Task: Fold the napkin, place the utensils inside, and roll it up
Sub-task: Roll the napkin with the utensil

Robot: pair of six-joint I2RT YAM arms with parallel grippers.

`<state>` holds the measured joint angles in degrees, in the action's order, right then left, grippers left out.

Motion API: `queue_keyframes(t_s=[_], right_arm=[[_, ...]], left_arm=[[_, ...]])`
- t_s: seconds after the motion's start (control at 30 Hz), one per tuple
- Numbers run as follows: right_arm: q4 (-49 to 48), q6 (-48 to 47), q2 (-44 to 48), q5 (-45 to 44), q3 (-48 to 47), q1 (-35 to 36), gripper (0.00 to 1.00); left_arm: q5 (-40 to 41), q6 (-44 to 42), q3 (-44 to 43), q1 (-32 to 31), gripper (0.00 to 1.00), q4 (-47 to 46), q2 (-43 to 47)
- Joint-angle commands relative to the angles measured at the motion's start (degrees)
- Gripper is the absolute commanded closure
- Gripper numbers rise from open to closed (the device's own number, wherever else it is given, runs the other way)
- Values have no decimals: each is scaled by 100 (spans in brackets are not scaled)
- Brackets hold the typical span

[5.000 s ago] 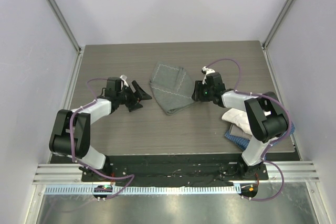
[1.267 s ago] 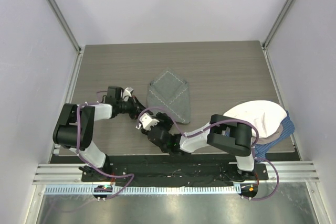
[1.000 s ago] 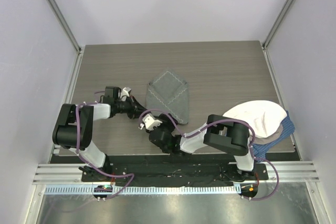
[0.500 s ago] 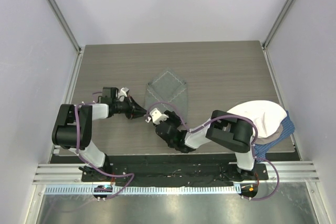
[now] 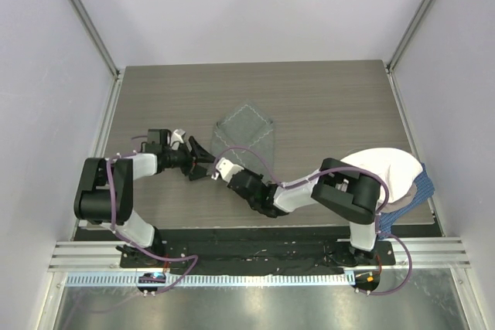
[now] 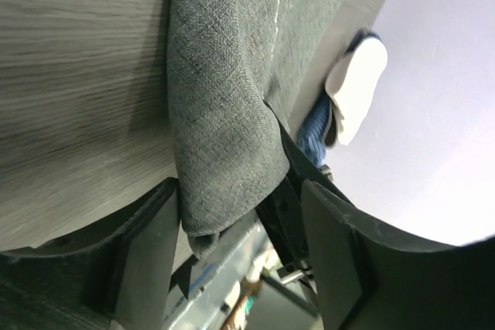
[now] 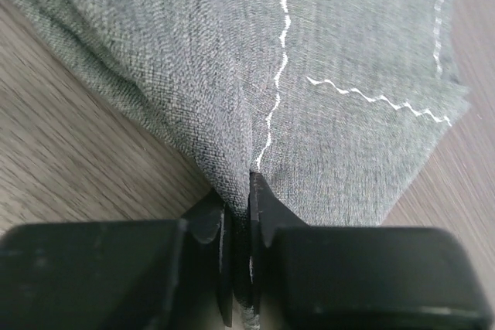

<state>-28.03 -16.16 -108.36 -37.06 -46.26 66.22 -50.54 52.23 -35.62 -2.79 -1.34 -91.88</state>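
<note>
Your right gripper [image 7: 238, 191] is pinched tight on the napkin's [image 7: 309, 52] near edge. Your left gripper [image 6: 240, 214] is spread, with a napkin corner between its fingers, unclamped. The napkin lies folded mid-table [image 5: 325, 98], both grippers at its near-left corner. White cloth [image 5: 387, 166] and blue cloth [image 5: 421, 189] lie far right, close together.

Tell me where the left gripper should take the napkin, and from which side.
Probably the bunched near corner of the napkin, coming in low from the left. That corner gathers into a thick folded tip inside the open left gripper, beside where the right gripper pinches the fold; the rest lies flat, offering little to grip.
</note>
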Motion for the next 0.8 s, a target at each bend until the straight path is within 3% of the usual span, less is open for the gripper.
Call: queue_keyframes(t_s=[0.0, 0.17, 0.4, 0.53, 0.77], right_arm=[[1263, 341, 148, 1392, -304, -223, 95], [2494, 517, 122, 2341, -945, -451, 99], [3953, 1018, -10, 3851, -1885, -899, 99], [4778, 1256, -238, 4671, -2561, -1145, 99], [5229, 1608, -783, 6165, -3099, -1760, 99]], left_arm=[[860, -72, 212, 112, 31, 117, 731], [2238, -186, 538, 112, 28, 90, 1565], [3339, -748, 767, 94, 25, 415, 2691], [3446, -837, 863, 59, 25, 503, 3017], [3148, -907, 1012, -46, 25, 600, 3132]])
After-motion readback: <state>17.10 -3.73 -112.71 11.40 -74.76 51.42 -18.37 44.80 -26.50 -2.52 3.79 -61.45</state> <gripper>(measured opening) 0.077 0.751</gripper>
